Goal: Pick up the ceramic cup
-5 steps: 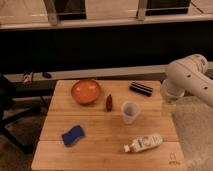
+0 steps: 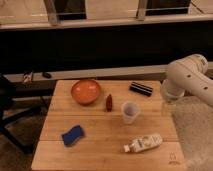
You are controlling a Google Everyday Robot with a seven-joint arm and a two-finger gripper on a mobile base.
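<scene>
The ceramic cup [image 2: 130, 112] is a small pale handleless cup. It stands upright on the wooden table [image 2: 100, 140], right of the middle. My white arm [image 2: 187, 77] comes in from the right and bends down over the table's right edge. My gripper [image 2: 168, 105] hangs there, to the right of the cup and apart from it, well above the cup's rim.
An orange bowl [image 2: 86, 92] sits at the back left, with a small dark red bottle [image 2: 109, 102] beside it. A black flat object [image 2: 141, 89] lies at the back right. A blue sponge [image 2: 73, 135] lies front left, and a white bottle [image 2: 144, 143] lies on its side at the front right.
</scene>
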